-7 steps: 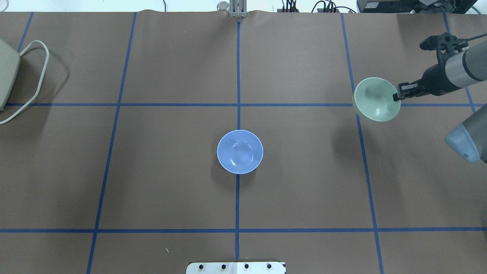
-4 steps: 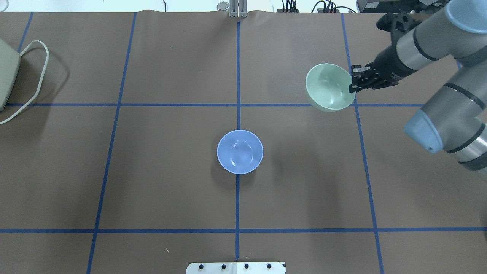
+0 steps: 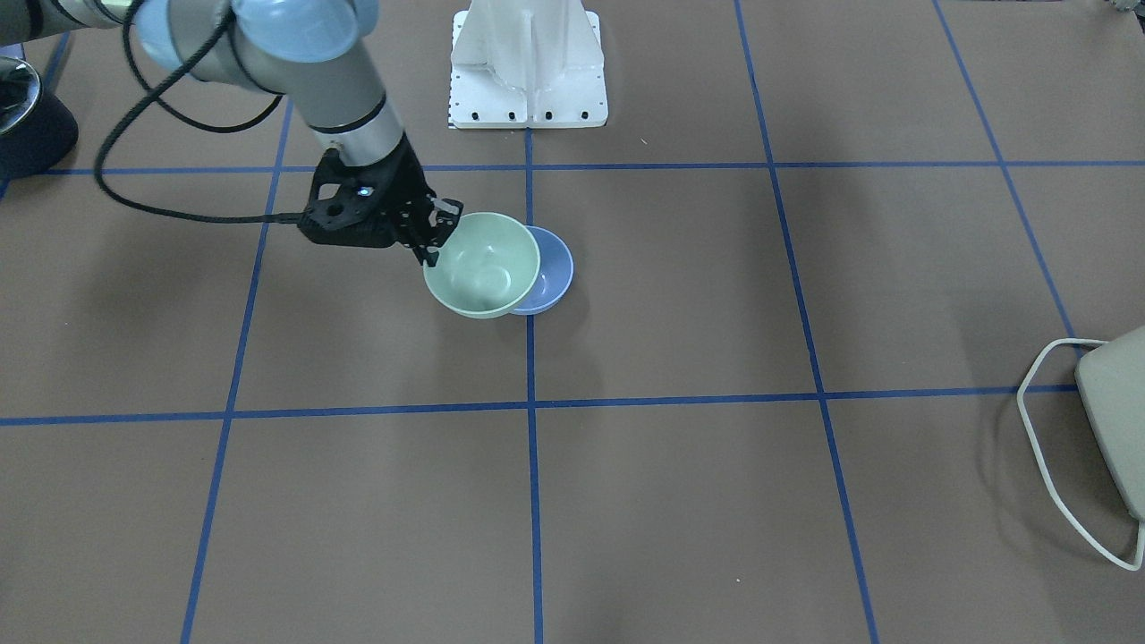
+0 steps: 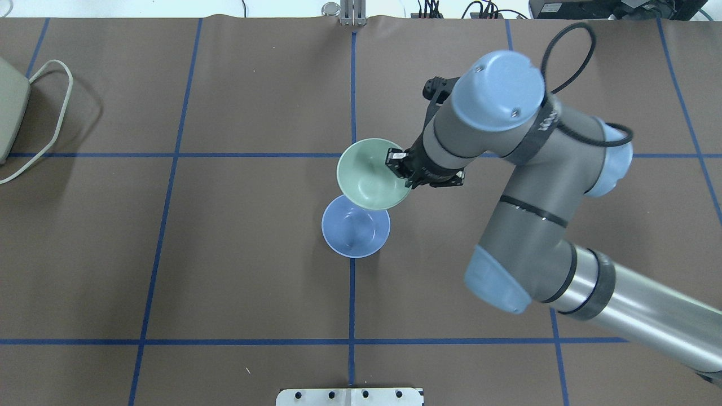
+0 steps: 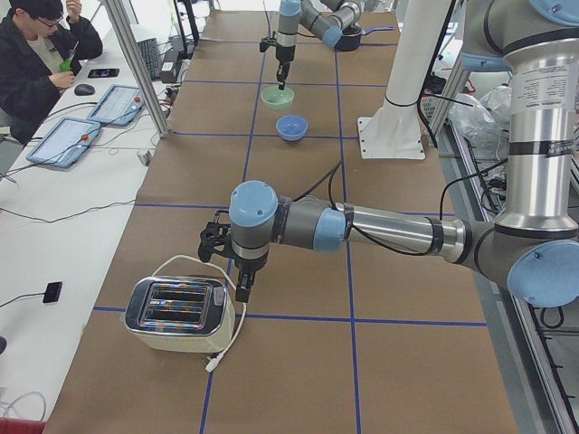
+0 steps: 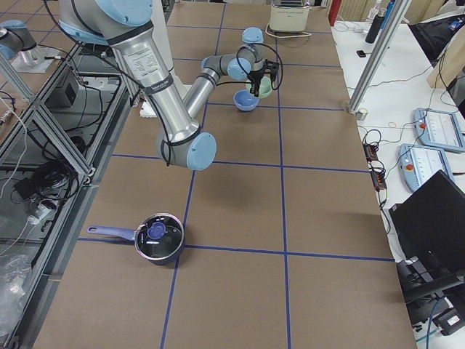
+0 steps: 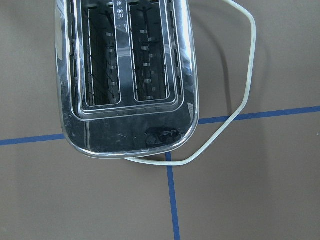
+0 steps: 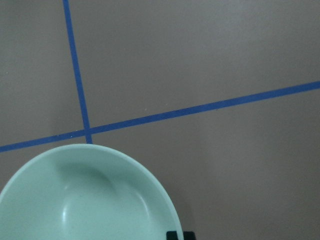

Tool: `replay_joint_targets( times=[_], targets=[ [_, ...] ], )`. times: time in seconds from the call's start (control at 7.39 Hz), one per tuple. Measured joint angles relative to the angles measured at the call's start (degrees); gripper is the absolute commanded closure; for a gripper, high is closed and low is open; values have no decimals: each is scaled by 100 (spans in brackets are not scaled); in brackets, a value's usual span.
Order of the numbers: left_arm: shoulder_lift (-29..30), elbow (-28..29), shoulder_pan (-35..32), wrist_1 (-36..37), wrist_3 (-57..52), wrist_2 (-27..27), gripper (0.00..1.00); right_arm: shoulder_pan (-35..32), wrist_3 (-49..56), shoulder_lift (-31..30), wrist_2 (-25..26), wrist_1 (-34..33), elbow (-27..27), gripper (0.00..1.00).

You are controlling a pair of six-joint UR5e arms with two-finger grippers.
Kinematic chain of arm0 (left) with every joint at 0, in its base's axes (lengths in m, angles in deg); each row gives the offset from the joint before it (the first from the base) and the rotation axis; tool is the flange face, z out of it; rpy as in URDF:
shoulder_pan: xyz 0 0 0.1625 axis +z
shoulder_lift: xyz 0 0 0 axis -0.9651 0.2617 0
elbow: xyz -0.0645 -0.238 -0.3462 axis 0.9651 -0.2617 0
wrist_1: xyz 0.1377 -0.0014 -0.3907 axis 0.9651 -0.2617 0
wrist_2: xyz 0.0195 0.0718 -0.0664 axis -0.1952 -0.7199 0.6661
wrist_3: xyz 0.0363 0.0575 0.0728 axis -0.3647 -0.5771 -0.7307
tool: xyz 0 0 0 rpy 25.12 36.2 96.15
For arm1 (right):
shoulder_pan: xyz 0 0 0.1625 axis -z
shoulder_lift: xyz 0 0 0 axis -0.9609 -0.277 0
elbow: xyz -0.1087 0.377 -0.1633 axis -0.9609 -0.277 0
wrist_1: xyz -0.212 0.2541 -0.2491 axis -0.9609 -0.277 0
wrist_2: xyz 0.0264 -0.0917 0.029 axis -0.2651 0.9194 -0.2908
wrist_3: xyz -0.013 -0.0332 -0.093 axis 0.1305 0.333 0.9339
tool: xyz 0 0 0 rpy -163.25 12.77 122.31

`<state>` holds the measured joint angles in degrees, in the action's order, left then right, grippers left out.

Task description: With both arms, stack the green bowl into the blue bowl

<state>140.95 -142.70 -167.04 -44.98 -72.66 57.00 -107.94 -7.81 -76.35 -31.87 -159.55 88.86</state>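
Observation:
My right gripper [image 4: 401, 169] is shut on the right-hand rim of the pale green bowl [image 4: 369, 176] and holds it in the air, tilted a little. The green bowl also shows in the front view [image 3: 483, 266] and fills the bottom of the right wrist view [image 8: 85, 200]. The blue bowl [image 4: 354, 231] sits upright on the table centre, partly covered from above by the green bowl, and shows beside it in the front view [image 3: 550, 273]. My left gripper [image 5: 242, 289] hangs over the toaster at the table's left end. It is wide open.
A chrome toaster [image 7: 125, 75] with a white cord [image 7: 240, 105] stands at the table's left edge [image 4: 8, 107]. A dark pot with a lid [image 6: 158, 238] sits at the right end. The white pedestal [image 3: 528, 63] stands at the robot's side.
My right arm has carried the green bowl from the table's right side leftward to the centre, where it now overlaps the blue bowl's far rim. The blue bowl has not moved.

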Motion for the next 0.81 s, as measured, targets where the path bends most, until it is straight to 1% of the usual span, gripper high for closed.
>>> replay_joint_targets(
  times=[0.14, 0.27, 0.54, 0.81],
  targets=[
    [1, 3, 1, -2, 0, 2, 2, 348, -257, 142, 348, -89, -96, 100],
    [2, 6, 0, -3, 0, 3, 2, 560, -373, 199, 557, -113, -217, 100],
    [2, 5, 0, -3, 0, 3, 2, 716, -384, 198, 685, -118, -438, 100],
    [6, 4, 1, -3, 0, 2, 2, 774, -373, 167, 714, -112, -513, 100]
  ],
)
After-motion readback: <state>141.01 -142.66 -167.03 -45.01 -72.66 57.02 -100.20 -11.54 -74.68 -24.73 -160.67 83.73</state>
